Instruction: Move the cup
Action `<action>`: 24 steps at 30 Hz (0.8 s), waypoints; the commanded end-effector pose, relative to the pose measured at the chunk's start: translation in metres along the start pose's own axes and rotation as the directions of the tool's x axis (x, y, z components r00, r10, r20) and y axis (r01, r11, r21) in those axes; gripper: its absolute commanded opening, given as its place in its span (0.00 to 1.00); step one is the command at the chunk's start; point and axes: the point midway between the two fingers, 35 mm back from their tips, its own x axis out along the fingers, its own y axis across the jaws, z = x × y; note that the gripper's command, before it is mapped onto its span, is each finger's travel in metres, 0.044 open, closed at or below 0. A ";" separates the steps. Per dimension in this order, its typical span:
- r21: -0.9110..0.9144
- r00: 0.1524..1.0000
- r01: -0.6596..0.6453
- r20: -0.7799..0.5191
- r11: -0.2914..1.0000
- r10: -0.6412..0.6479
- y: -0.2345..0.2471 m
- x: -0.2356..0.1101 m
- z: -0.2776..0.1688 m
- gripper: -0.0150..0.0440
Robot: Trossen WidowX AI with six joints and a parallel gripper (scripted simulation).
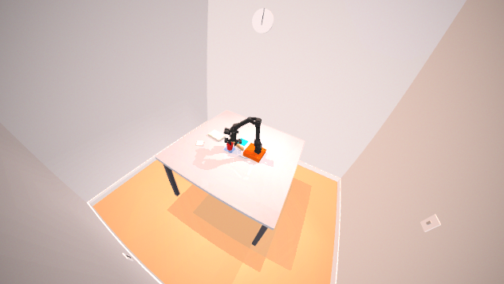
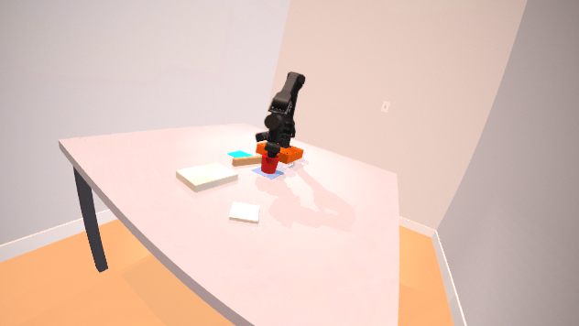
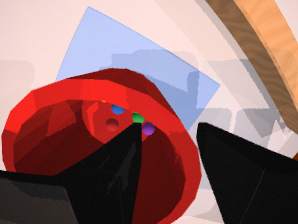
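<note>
The red cup [image 1: 230, 147] [image 2: 269, 164] [image 3: 60, 143] stands upright on a light-blue pad [image 2: 275, 176] [image 3: 100, 36]. Several small coloured marbles [image 3: 137, 119] lie in its bottom. My gripper [image 1: 230, 141] [image 2: 271, 153] [image 3: 169, 129] is right over the cup, partly open. In the wrist view one black finger reaches inside the cup and the other stands outside its right wall, with the rim in the gap between them. The cyan pad [image 1: 243, 141] [image 2: 239, 154] lies a little beyond, behind a wooden block [image 2: 246, 159] [image 3: 256, 12].
The arm's orange base [image 1: 255, 151] [image 2: 288, 154] stands just behind the cup. A thick white slab [image 1: 216, 135] [image 2: 207, 176] and a small white tile [image 1: 199, 142] [image 2: 245, 211] lie on the table [image 2: 321, 256] nearer the edge.
</note>
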 end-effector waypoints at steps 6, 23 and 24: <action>0.000 1.000 0.001 0.000 1.000 -0.001 0.000 0.000 0.000 0.32; 0.000 1.000 0.002 -0.002 1.000 -0.002 0.001 -0.022 0.000 0.25; -0.001 1.000 0.002 -0.003 1.000 -0.002 0.001 -0.026 0.000 0.25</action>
